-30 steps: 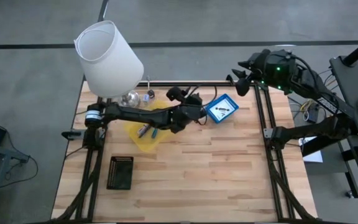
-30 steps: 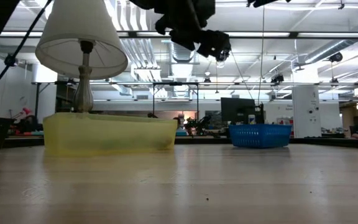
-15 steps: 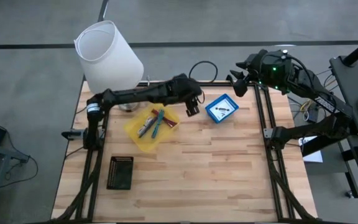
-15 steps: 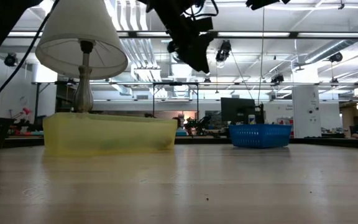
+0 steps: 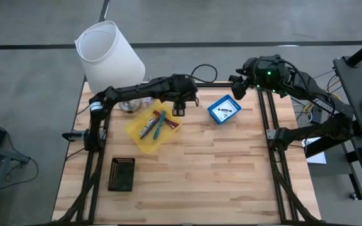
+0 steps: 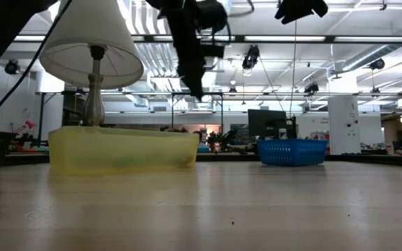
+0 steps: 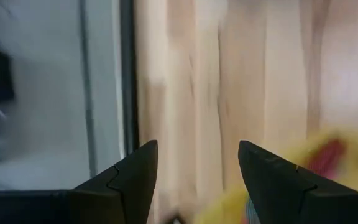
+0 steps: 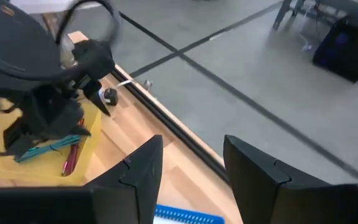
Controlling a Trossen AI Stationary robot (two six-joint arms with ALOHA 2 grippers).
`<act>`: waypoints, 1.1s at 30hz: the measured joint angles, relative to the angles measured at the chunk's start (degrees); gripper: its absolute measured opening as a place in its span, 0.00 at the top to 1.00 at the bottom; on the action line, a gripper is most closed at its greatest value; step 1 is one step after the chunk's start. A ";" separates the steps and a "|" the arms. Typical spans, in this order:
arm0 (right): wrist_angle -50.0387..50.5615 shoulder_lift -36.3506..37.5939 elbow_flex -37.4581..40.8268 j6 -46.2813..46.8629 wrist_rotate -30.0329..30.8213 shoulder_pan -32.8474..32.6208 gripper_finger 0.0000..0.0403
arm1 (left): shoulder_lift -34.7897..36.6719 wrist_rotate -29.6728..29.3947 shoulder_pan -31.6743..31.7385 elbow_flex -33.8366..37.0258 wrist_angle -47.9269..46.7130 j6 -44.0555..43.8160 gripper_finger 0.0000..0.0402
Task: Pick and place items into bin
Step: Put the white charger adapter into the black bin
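I have the left gripper [image 5: 178,110] up in the air between the yellow tray [image 5: 137,135] and the blue bin [image 5: 224,110], its fingers [image 7: 131,177] spread apart with nothing between them. The items lie in the tray: I can pick out a teal pen [image 5: 158,123], a grey pen [image 5: 146,130] beside it and a red piece [image 5: 170,124] at the tray's right side. The bin has a white sheet in it with a small dark picture printed on it.

To do this step well, I judge I should swing the wrist round over the tray, line the fingers across one pen rather than along it, and come down on the teal pen alone so its neighbour is not dragged up too.

The left arm reaches from its base at the table's left edge, elbow up near the white lamp [image 5: 109,59], forearm level, wrist pointing down. The right gripper [image 5: 237,88] waits beyond the table's far right corner, parted and empty.
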State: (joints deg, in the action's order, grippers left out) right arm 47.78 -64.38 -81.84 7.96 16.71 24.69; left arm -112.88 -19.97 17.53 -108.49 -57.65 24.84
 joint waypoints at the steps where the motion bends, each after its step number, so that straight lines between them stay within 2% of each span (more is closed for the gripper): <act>1: -0.01 -0.16 0.40 1.00 -0.01 0.00 0.61 | -0.12 0.00 0.68 0.00 -2.69 -0.05 0.48; 6: -0.14 -0.71 2.46 4.42 -0.02 -0.02 0.62 | -1.26 -0.04 3.80 0.11 -8.71 -0.05 0.48; 13: -0.31 -2.13 4.21 7.42 -0.04 -0.04 0.63 | -1.71 -0.03 8.94 0.09 -9.21 -0.58 0.48; 21: -1.27 -4.00 4.54 8.57 -0.04 -0.04 0.63 | -5.22 -0.04 14.83 0.09 -9.02 -9.49 0.48; 33: -3.18 -4.00 4.84 8.59 -0.05 -0.04 0.64 | -9.51 -0.45 16.21 0.09 -9.35 -12.48 0.48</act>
State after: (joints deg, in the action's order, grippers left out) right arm 44.60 -68.37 -77.00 16.55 16.65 24.64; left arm -122.39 -20.41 33.74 -108.40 -67.00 12.36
